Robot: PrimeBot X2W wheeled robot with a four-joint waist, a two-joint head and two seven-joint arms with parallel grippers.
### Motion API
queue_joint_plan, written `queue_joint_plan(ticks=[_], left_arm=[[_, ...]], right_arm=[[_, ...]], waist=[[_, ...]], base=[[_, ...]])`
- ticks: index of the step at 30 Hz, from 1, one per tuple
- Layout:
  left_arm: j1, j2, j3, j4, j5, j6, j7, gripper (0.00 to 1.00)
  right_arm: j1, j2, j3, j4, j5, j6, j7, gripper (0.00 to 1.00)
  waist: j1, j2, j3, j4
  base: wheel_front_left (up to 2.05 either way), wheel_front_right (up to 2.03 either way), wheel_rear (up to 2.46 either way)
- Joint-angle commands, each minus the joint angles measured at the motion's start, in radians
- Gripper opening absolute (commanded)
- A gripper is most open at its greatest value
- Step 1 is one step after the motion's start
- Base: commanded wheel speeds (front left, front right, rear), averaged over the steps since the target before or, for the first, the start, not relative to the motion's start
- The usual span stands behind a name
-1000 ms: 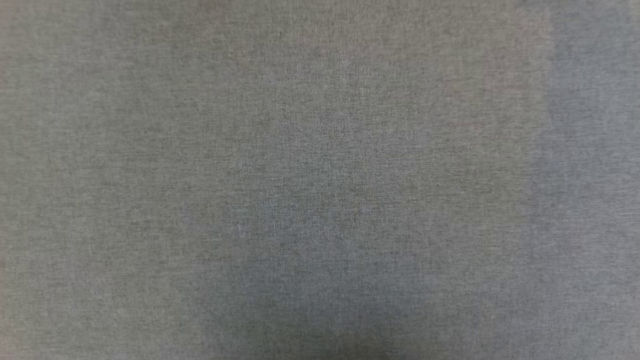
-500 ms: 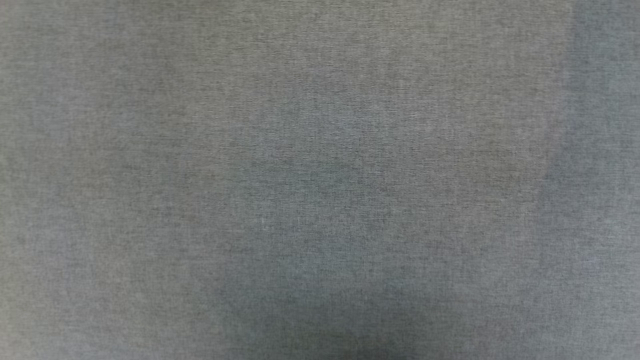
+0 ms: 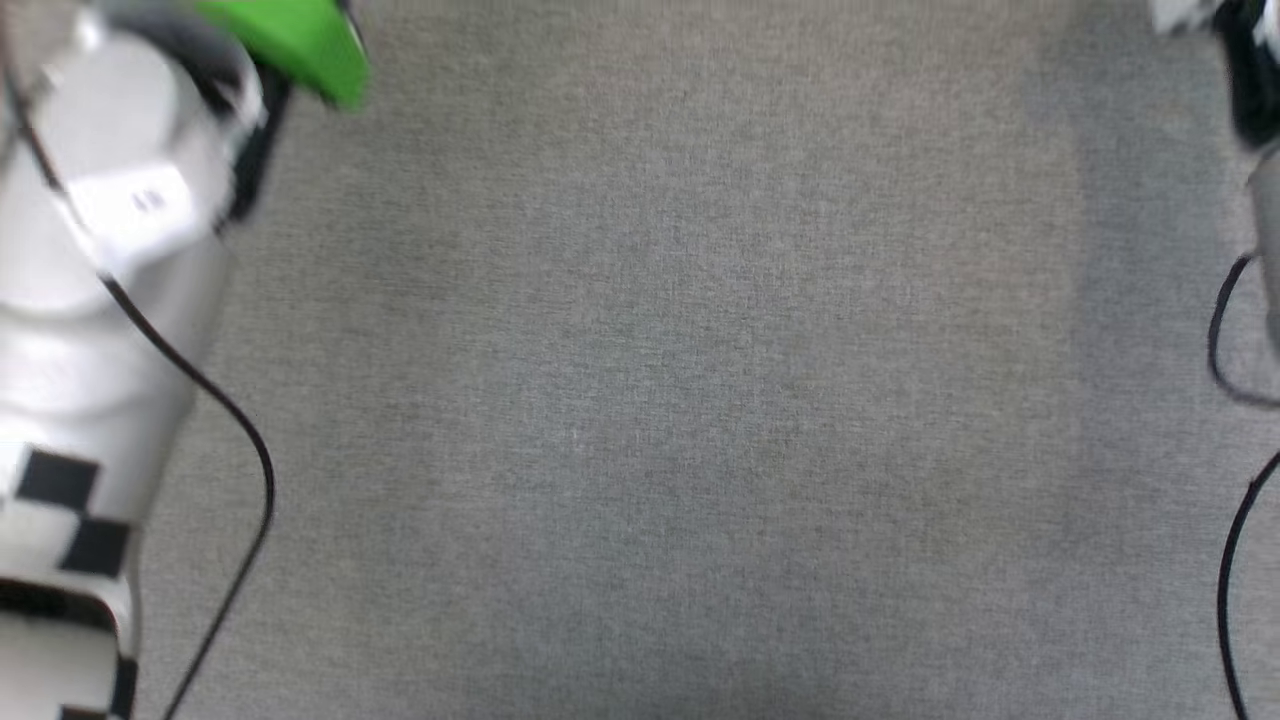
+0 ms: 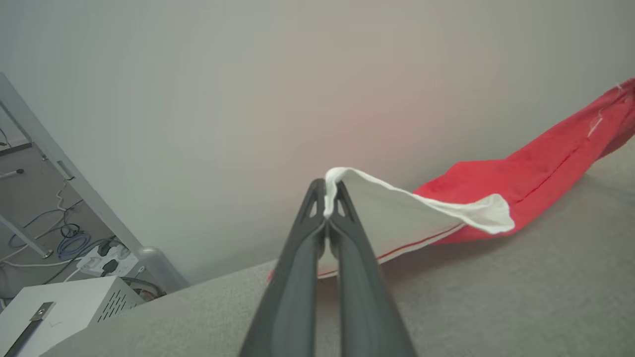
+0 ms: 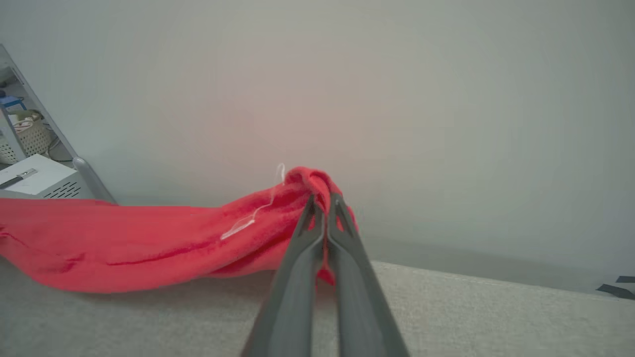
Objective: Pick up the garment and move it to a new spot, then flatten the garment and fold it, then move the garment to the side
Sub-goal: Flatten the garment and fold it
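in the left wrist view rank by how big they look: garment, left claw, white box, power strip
1. garment and left claw, about alike; the claw is nearest the camera
2. white box
3. power strip

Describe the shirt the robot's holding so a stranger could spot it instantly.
Find the grey fabric surface below the pale wall. Strung across it between the left gripper and the right gripper is the garment. Nothing else nearby is bright red with a white sleeve.
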Motion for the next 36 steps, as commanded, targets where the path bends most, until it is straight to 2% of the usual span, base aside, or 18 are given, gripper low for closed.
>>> queue_joint_plan(ticks=[1, 7, 15, 26, 29, 32, 36], left_arm=[[0.061, 0.001, -0.013, -0.012, 0.010, 0.007, -0.006, 0.00], [0.306, 0.029, -0.044, -0.064, -0.022, 0.042, 0.028, 0.00], [0.594, 0.099, -0.046, -0.169, -0.084, 0.108, 0.079, 0.00], [0.858, 0.182, -0.090, -0.369, -0.125, 0.164, 0.175, 0.00], [0.927, 0.202, -0.105, -0.426, -0.137, 0.186, 0.206, 0.00], [0.981, 0.221, -0.120, -0.474, -0.155, 0.188, 0.235, 0.00], [1.046, 0.249, -0.122, -0.516, -0.180, 0.205, 0.257, 0.00]], right_arm=[[0.049, -0.006, 0.006, 0.001, 0.031, -0.001, -0.002, 0.00], [0.234, -0.027, 0.081, -0.039, 0.164, -0.001, 0.048, 0.00], [0.451, -0.084, 0.180, -0.123, 0.345, -0.001, 0.138, 0.00], [0.728, -0.132, 0.172, -0.166, 0.509, -0.001, 0.253, 0.00], [0.806, -0.144, 0.171, -0.212, 0.545, -0.001, 0.283, 0.00], [0.883, -0.166, 0.174, -0.266, 0.550, -0.001, 0.305, 0.00], [0.986, -0.161, 0.163, -0.362, 0.565, -0.001, 0.349, 0.00]], waist=[[0.0001, 0.0000, -0.091, 0.018], [0.0001, 0.0000, -0.185, 0.023], [0.0001, 0.0000, -0.308, 0.026], [0.0001, 0.0000, -0.447, 0.025], [0.0001, 0.0000, -0.480, 0.021], [0.0001, 0.0000, -0.512, 0.023], [0.0001, 0.0000, -0.547, 0.016]], base=[[0.00, 0.00, 0.00], [0.00, 0.00, 0.00], [0.00, 0.00, 0.00], [0.00, 0.00, 0.00], [0.00, 0.00, 0.00], [0.00, 0.00, 0.00], [0.00, 0.00, 0.00]])
